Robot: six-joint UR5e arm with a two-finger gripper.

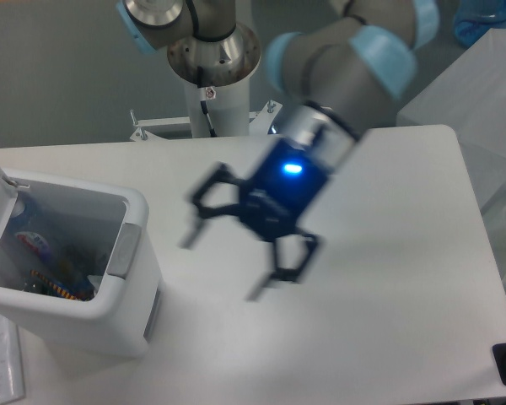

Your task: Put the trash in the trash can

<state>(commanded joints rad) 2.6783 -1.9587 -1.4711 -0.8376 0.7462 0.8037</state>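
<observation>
Counter (388,253): smooth matt white, laminate-looking, no grain. Bin (84,325): white plastic, smooth, slight satin sheen on its rounded rim; latch (123,251) grey plastic, duller. Inside it, bottle (21,229): clear bluish plastic, crinkled and glossy (label colours show through). Tool (228,261): black, matt, hard plastic or coated metal, too blurred to tell which. Arm (329,67): smooth grey matt casing with light blue plastic joint caps, faintly glossy; a brushed silvery metal ring at the wrist. Arm base column (212,110): white, painted, smooth. Wall behind: flat grey, matt.
</observation>
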